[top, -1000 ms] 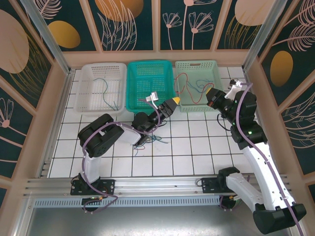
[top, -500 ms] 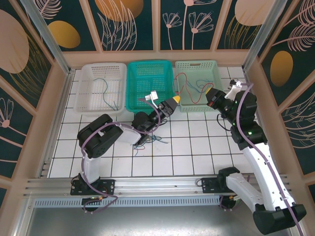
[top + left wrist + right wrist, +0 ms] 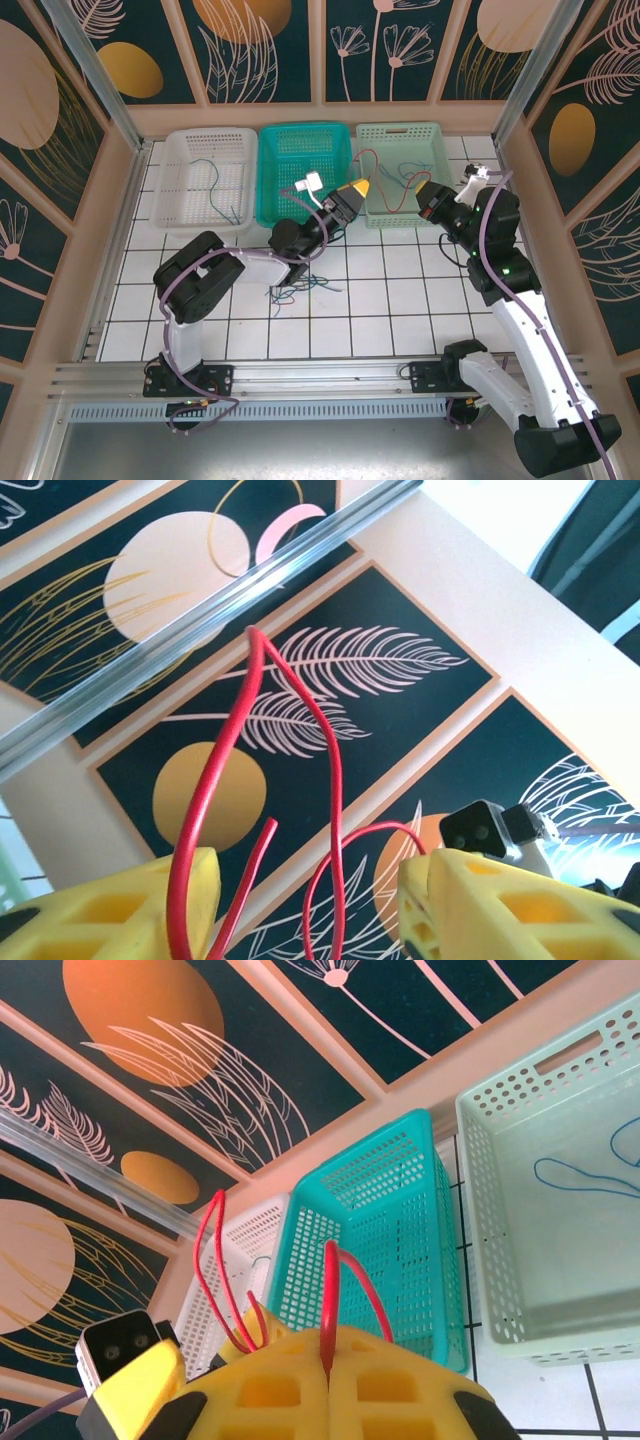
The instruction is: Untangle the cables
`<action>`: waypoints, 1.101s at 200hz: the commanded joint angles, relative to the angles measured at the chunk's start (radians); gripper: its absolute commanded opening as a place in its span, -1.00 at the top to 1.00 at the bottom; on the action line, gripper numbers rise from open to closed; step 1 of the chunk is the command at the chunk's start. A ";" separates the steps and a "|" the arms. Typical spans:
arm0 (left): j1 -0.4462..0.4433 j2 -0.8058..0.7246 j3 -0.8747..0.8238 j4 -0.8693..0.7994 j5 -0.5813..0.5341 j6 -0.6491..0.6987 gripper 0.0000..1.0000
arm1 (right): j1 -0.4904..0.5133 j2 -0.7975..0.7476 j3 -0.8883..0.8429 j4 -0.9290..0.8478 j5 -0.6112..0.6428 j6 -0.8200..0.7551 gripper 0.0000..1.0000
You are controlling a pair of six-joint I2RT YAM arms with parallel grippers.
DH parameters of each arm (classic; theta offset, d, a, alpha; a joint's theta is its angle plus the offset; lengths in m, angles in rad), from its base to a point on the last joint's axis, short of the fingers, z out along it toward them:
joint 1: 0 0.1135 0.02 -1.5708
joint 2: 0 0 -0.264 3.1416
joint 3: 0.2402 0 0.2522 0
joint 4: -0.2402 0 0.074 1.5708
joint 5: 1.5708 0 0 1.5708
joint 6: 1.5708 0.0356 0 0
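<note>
Red cable (image 3: 328, 1295) loops in mid-air between two robot grippers near the table's 12 o'clock edge. The right gripper (image 3: 424, 190) is clamped tight on it, while the left gripper (image 3: 360, 188) has its yellow jaws apart, with strands running loose between them. Below sit a teal basket (image 3: 305, 132) and, at 1 o'clock, a pale green basket (image 3: 400, 130). More cables (image 3: 295, 290) lie tangled on the tiled table (image 3: 400, 300) near centre.

Tiled table (image 3: 400, 300) carries white basket (image 3: 163, 195), teal basket (image 3: 268, 180), green basket (image 3: 400, 130) and tangled cables (image 3: 298, 290) near centre
</note>
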 commanded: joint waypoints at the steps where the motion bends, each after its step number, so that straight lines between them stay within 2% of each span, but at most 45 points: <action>1: 0.000 0.034 0.054 0.149 0.015 0.002 -0.07 | -0.001 -0.025 -0.015 0.051 -0.022 0.013 1.00; 18: 0.000 0.042 0.066 0.126 0.017 -0.002 0.14 | -0.002 -0.025 -0.012 0.053 -0.024 0.013 1.00; 35: 0.000 0.044 0.066 0.095 0.015 -0.005 0.63 | -0.002 -0.025 -0.008 0.051 -0.020 0.005 1.00; 55: 0.005 0.038 0.057 0.062 0.024 -0.003 1.00 | -0.006 -0.019 0.019 0.025 0.004 -0.021 1.00; 93: 0.025 0.019 0.016 0.004 0.050 0.003 1.00 | -0.067 -0.007 0.073 -0.008 0.010 -0.073 1.00; 113: 0.042 -0.001 0.018 -0.116 0.120 0.034 1.00 | -0.118 0.009 0.094 -0.011 -0.010 -0.098 1.00; 138: 0.051 -0.057 0.049 -0.444 0.220 0.192 1.00 | -0.179 0.048 0.137 -0.035 -0.031 -0.144 1.00; 158: 0.051 -0.119 0.081 -0.769 0.236 0.413 1.00 | -0.225 0.085 0.174 -0.056 -0.043 -0.179 1.00; 181: 0.052 -0.169 0.149 -1.159 0.216 0.655 1.00 | -0.280 0.121 0.204 -0.044 -0.081 -0.204 1.00; 220: 0.051 -0.203 0.260 -1.628 0.083 0.967 1.00 | -0.344 0.186 0.242 0.025 -0.180 -0.199 1.00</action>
